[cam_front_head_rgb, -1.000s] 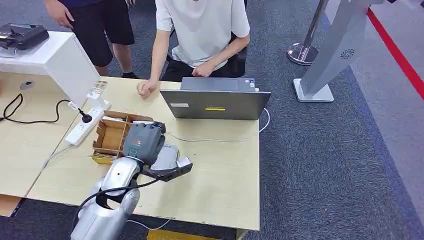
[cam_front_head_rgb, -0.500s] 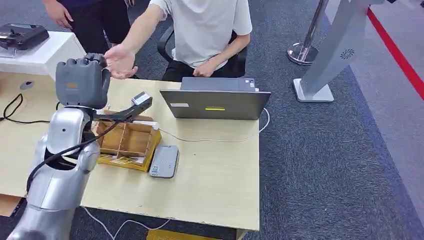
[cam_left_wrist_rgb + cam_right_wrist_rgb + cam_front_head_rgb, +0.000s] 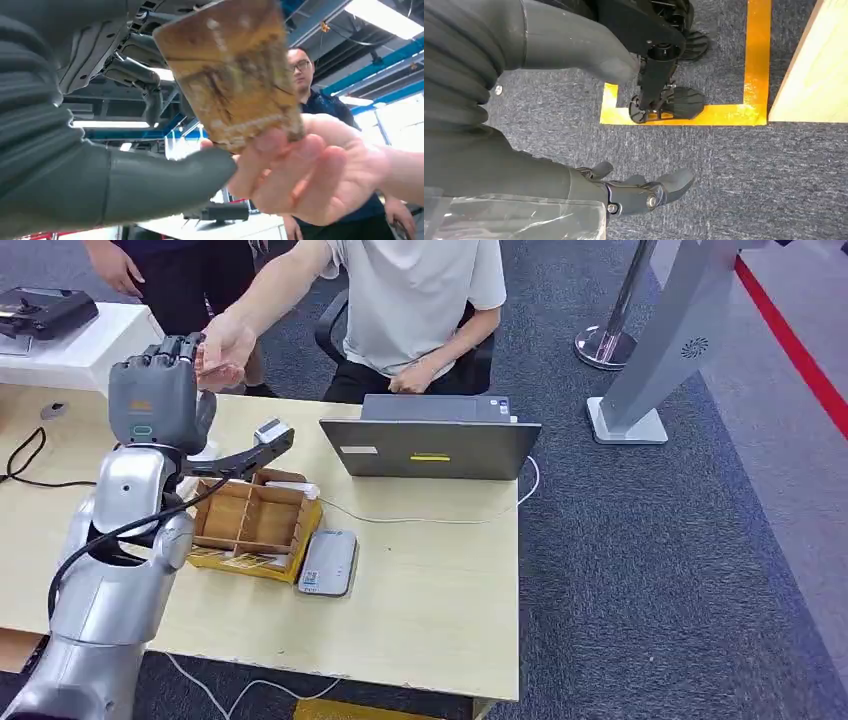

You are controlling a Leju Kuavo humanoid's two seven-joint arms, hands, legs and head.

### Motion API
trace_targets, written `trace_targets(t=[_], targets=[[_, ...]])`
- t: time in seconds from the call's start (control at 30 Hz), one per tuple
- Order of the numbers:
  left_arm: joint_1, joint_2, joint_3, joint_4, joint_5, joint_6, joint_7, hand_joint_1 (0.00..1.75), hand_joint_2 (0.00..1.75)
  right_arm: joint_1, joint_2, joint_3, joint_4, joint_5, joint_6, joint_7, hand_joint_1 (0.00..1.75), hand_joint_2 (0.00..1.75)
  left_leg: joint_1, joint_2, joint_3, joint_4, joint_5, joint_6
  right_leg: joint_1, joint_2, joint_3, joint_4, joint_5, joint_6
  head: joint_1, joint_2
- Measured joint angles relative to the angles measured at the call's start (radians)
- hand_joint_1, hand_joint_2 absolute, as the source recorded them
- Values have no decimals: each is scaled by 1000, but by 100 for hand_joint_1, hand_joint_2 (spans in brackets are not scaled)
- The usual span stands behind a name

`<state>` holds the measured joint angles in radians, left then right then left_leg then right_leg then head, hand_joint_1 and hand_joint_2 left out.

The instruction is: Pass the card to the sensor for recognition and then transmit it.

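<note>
My left hand (image 3: 155, 400) is raised above the table's back left, back of the hand toward the head camera. In the left wrist view it is open, its thumb beside a worn yellow-brown card (image 3: 230, 75) held in a person's fingers. A seated person's hand (image 3: 225, 350) reaches across to mine, and its fingers (image 3: 300, 175) close on the card's lower edge. The grey card sensor (image 3: 328, 562) lies flat on the table beside a cardboard box. My right hand (image 3: 639, 192) hangs over the carpet with its fingers apart, holding nothing.
A divided cardboard box (image 3: 250, 520) sits left of the sensor. A grey laptop (image 3: 430, 445) stands at the table's far edge before the seated person. A second person stands at the back left. A wooden table edge (image 3: 814, 75) and yellow floor tape (image 3: 754, 60) lie near my right hand.
My left hand rose from over the sensor to high at the back left, uncovering the sensor. The seated person's arm lifted off the table and now meets my hand at the card.
</note>
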<state>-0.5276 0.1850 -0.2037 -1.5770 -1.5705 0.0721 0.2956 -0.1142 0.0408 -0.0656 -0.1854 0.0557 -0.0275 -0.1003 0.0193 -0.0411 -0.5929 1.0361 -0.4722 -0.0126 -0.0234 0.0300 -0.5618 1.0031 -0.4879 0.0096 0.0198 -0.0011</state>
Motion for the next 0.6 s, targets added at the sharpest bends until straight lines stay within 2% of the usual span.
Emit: trace_targets(t=[0.2,0.3,0.4,0.5,0.6], targets=[[23,-4,9,1,0,3,-21,0,175,1,3,0,0,7,1,3,0,175,0,0,0,0,0,0,0,0,0,0,0,0,0,0],[49,-35,20,-6,0,13,-97,0,175,4,3,0,0,2,0,3,0,175,0,0,0,0,0,0,0,0,0,0,0,0,0,0],[116,-82,26,-62,3,28,-181,0,175,16,3,-5,0,-15,-4,-3,0,175,-1,0,-1,0,-1,1,-1,0,0,0,0,0,0,0],[206,-117,23,-144,28,50,-240,0,175,30,3,-18,0,-36,-7,-21,0,175,-1,1,-1,0,-2,1,-1,2,-1,-1,0,0,0,0],[305,-128,7,-220,48,72,-270,0,175,49,3,-37,0,-51,-8,-31,0,175,-1,1,-1,0,-2,1,-1,1,-1,-1,-1,1,0,0]])
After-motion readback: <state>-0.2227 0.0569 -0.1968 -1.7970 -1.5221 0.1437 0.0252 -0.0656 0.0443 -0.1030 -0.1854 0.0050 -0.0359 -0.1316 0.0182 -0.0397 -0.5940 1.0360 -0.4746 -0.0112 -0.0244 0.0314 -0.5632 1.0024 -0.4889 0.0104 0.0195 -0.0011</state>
